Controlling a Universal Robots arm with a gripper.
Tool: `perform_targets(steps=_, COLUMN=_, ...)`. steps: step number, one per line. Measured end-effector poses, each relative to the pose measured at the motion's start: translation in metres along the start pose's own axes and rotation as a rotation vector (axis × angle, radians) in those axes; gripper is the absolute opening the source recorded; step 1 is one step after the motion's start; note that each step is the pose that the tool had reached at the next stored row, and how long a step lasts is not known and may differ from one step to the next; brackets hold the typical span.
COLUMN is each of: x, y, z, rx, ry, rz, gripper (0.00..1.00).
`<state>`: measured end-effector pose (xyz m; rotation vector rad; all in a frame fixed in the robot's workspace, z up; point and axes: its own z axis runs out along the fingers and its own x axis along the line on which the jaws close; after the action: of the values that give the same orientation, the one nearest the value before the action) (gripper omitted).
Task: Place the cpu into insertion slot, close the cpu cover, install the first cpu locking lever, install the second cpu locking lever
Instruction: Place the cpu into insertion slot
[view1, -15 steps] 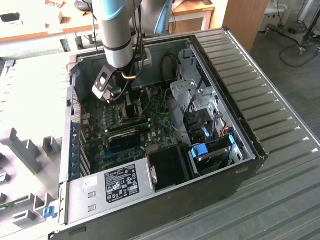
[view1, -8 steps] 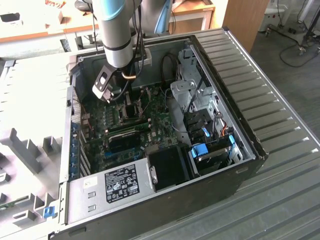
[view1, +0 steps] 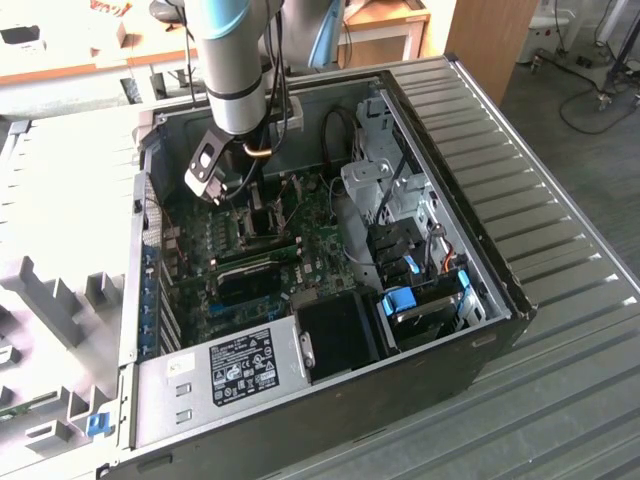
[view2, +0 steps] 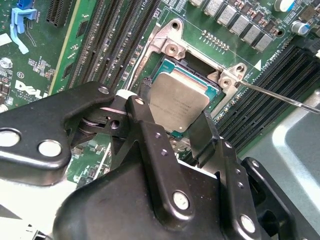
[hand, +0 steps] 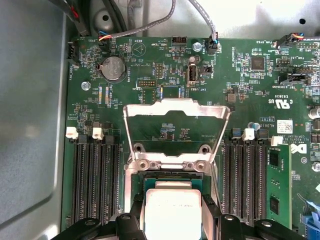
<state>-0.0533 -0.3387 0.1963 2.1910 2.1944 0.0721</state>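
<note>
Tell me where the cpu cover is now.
In the first wrist view the cpu cover stands swung open between the two banks of memory slots, hinged beside the cpu.

Arm (view1: 232, 60): silver-grey round tube, pale blue joint cover, black band near the wrist.
Cable (view1: 274, 85): thin, black, running alongside the tube.
Wrist bracket (view1: 207, 168): black angular plate.
Tool (view2: 175, 107): matte black linked bars with silver round pivot pins.
Fingers (view2: 147, 120): narrow black bars dotted with small screws.
</note>
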Motion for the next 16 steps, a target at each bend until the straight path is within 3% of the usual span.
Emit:
perform_targets(steps=5, x=0.0001, y=-0.0003, z=0.0000, rx=-0.0005, ry=-0.0001, rz=0.000, gripper=0.54)
perform_targets(steps=12, x=0.0001, y=-0.0022, z=-0.0001, rx=-0.0120, ry=0.0000, rz=0.000, gripper=0.54)
perform_targets(steps=16, x=0.0000, y=-0.0023, z=-0.0003, rx=-0.0138, ry=0.0000, rz=0.000, gripper=0.54)
